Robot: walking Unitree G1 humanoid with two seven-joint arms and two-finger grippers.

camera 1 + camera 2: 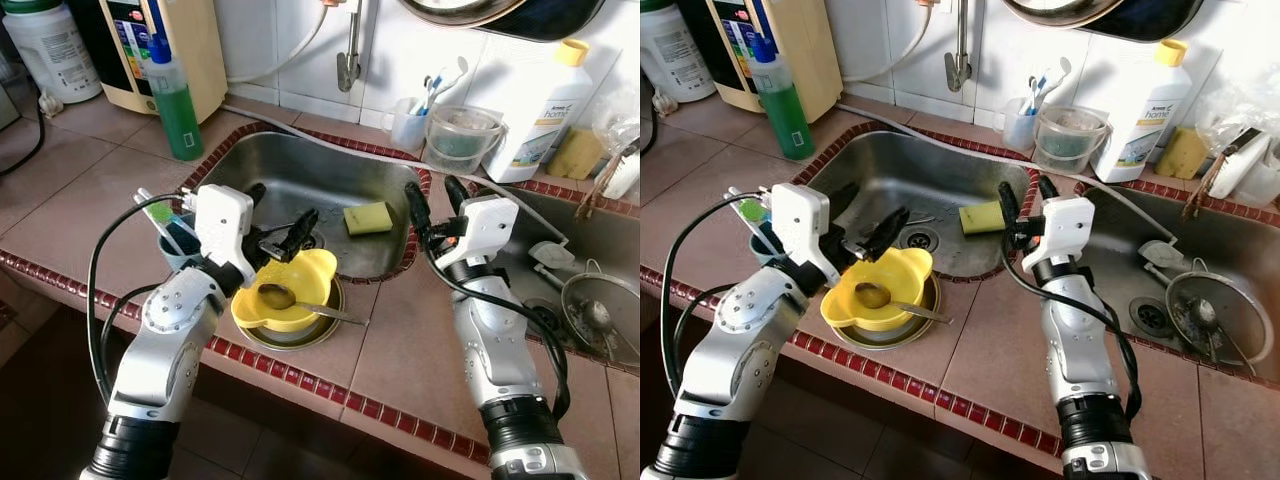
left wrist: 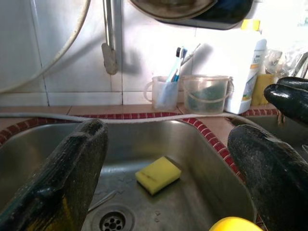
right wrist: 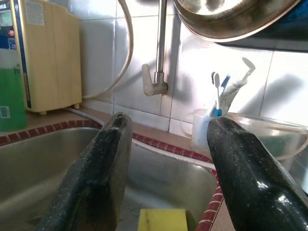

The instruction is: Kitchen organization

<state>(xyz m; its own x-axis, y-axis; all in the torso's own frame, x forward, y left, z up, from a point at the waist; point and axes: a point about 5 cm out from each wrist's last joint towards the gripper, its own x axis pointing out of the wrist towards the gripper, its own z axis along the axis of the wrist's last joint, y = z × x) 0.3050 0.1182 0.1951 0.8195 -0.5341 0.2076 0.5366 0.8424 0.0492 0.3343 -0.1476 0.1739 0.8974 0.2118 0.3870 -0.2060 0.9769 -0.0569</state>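
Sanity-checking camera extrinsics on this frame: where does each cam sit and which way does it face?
Left eye view: on the head, looking down at the sink; both silver arms show, left hand over the yellow bowl.
Right eye view: same head camera's other eye, same scene; right hand at the sink's edge.
Left wrist view: along the open left fingers, facing the sponge and tiled wall.
Right wrist view: along the open right fingers, facing the tap.
Shared: both wrist views see sponge, tap, toothbrush cup.
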